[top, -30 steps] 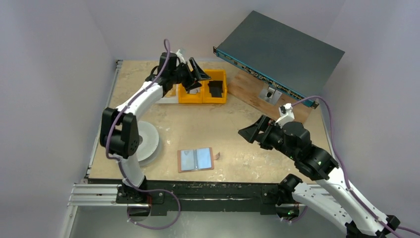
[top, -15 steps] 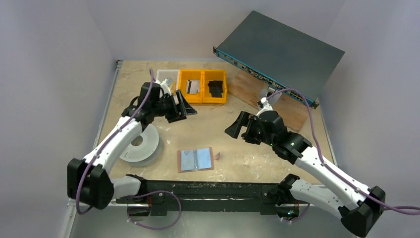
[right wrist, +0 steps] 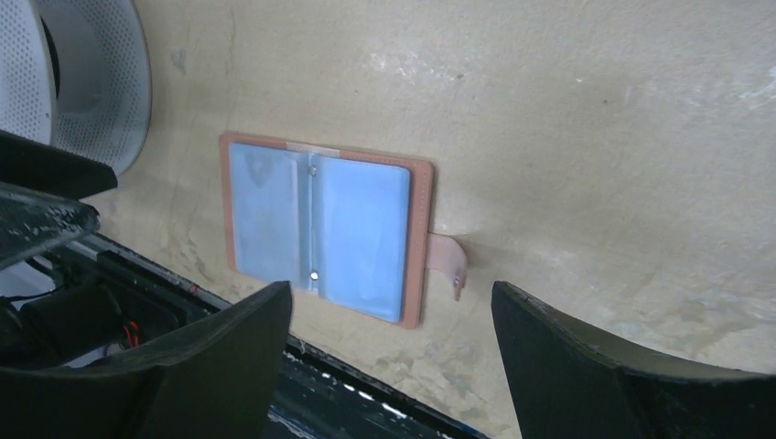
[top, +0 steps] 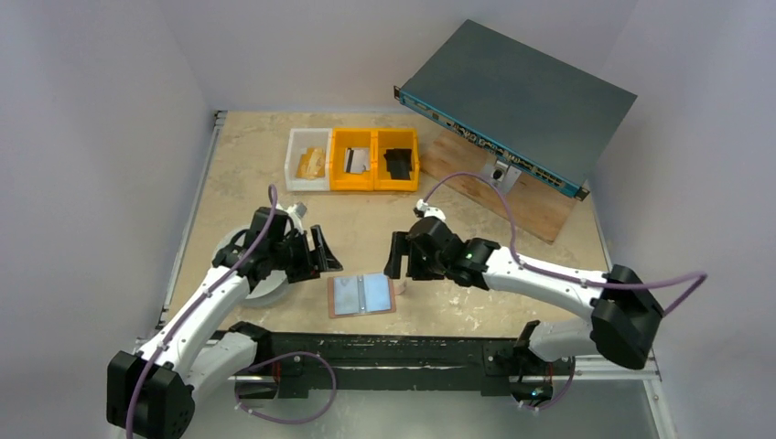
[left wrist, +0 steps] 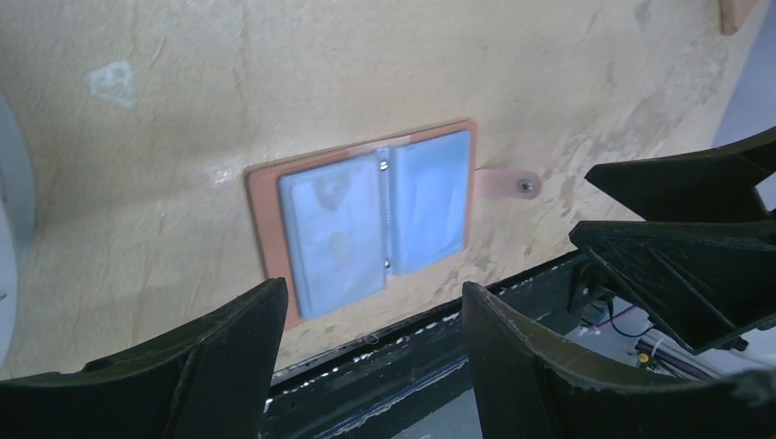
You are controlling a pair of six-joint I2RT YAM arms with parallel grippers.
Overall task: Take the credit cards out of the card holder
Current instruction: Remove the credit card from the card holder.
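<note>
Card holder [top: 361, 295] lies unfolded — left tool [top: 319, 261], right tool [top: 396, 263] flanking.

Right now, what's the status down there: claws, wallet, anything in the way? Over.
Left claw and right claw both open, hovering either side. Card holder lying open flat, untouched. Nothing blocking it.

Bench clutter around the work spot, tan table [top: 247, 165].
White perforated disc [right wrist: 91, 82] just beside the left gripper [top: 327, 261], on its outer side, partly hidden. Far beyond the left gripper and the right gripper [top: 396, 261], in a touching row: white bin [top: 307, 186], two yellow bins [top: 375, 185], a black flat piece [top: 397, 165] in the right-hand one. Well beyond the right gripper: grey rack unit [top: 517, 91] over a wooden board [top: 462, 169]. Black rail [top: 384, 347] nearer than both.
</note>
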